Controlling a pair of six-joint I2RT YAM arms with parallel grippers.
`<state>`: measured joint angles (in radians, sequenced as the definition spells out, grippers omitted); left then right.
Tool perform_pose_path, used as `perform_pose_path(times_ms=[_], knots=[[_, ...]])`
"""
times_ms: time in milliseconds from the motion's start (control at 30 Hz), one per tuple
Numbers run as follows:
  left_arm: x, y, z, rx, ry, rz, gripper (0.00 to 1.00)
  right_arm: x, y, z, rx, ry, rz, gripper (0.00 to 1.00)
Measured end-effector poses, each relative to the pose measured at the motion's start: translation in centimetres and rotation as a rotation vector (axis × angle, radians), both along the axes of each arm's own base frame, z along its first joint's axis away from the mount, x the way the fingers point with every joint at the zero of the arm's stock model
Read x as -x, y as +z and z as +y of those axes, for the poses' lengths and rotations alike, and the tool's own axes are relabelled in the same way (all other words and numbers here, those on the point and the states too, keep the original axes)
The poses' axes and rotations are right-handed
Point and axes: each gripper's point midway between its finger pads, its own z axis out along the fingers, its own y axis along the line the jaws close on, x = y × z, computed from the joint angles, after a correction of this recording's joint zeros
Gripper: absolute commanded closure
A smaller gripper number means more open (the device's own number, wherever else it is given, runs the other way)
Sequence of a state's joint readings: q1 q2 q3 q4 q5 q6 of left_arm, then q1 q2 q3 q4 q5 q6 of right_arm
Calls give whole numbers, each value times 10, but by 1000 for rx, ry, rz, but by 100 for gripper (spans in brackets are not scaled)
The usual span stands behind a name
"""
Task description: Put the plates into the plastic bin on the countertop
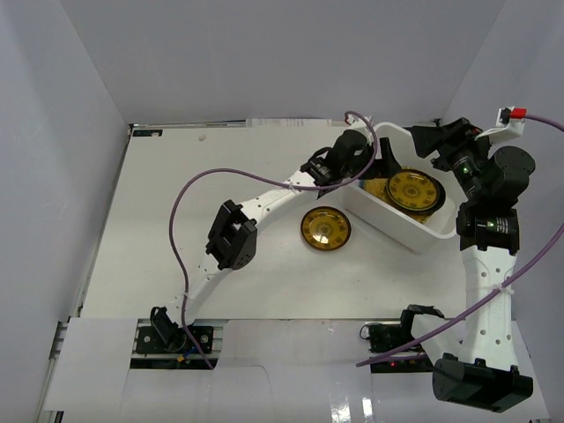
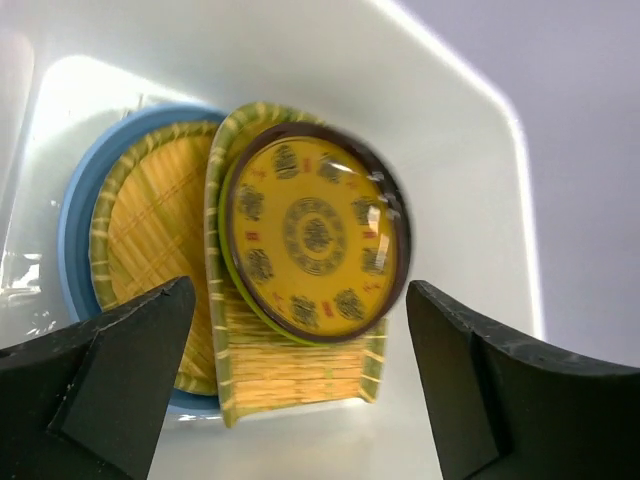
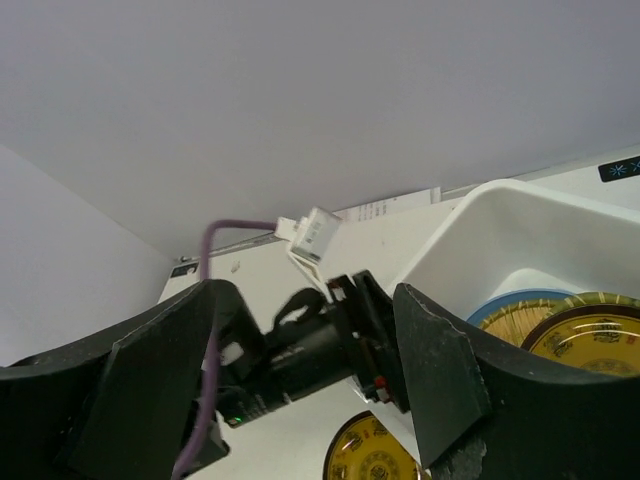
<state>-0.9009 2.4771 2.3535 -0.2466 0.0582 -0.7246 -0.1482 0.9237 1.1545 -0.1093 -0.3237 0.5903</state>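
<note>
Left gripper (image 2: pixel 300 292) hangs wide open and empty over the white rectangular plastic bin (image 2: pixel 455 130) at the far right corner of the flat white countertop (image 1: pixel 203 176). A gold-amber patterned plate (image 2: pixel 318 235) tops the stack inside. Lift straight up, clear of the walls. A second gold-amber plate (image 1: pixel 326 228) waits just beside the bin. Right gripper (image 3: pixel 300 300) stands open and empty. The lower plates are mostly covered, and a black plate's edge shows.

White countertop (image 1: pixel 150 220), plastic bin (image 1: pixel 392 227) at right; gold plate (image 1: pixel 326 228) just beside it
</note>
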Motion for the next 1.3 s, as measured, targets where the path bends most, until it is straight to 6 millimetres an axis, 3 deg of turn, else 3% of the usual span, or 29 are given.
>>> perform_pose_path(times_ms=[100,167,233,300,367,400,467,533,700,733,800,967,1100,1300], knots=[[-1,48,15,26,12,-81,2,1,0,3,-1,17,0,22],[2,90,40,33,47,-150,2,2,1,5,-3,27,-2,22],[12,133,84,39,102,-226,3,3,2,7,-1,40,-7,22],[28,168,143,59,173,-277,4,6,2,11,-5,62,-11,22],[45,186,204,84,249,-302,7,9,0,17,-14,92,-15,23],[52,187,231,93,284,-299,9,11,-2,21,-22,111,-13,23],[58,169,276,103,355,-270,12,15,-10,32,-38,158,-17,23],[60,134,292,92,378,-206,14,18,-21,45,-53,208,-5,23],[83,-51,283,-137,293,154,16,29,-46,85,-50,340,42,24],[91,-82,283,-182,280,223,16,32,-48,93,-45,363,45,24],[103,-118,284,-230,258,305,17,40,-52,110,-27,415,43,24],[98,-136,264,-197,201,344,24,50,-75,133,5,466,71,24],[87,-154,246,-177,167,358,32,41,-95,144,13,474,124,24],[73,-161,229,-155,142,359,62,38,-124,178,60,534,191,24]])
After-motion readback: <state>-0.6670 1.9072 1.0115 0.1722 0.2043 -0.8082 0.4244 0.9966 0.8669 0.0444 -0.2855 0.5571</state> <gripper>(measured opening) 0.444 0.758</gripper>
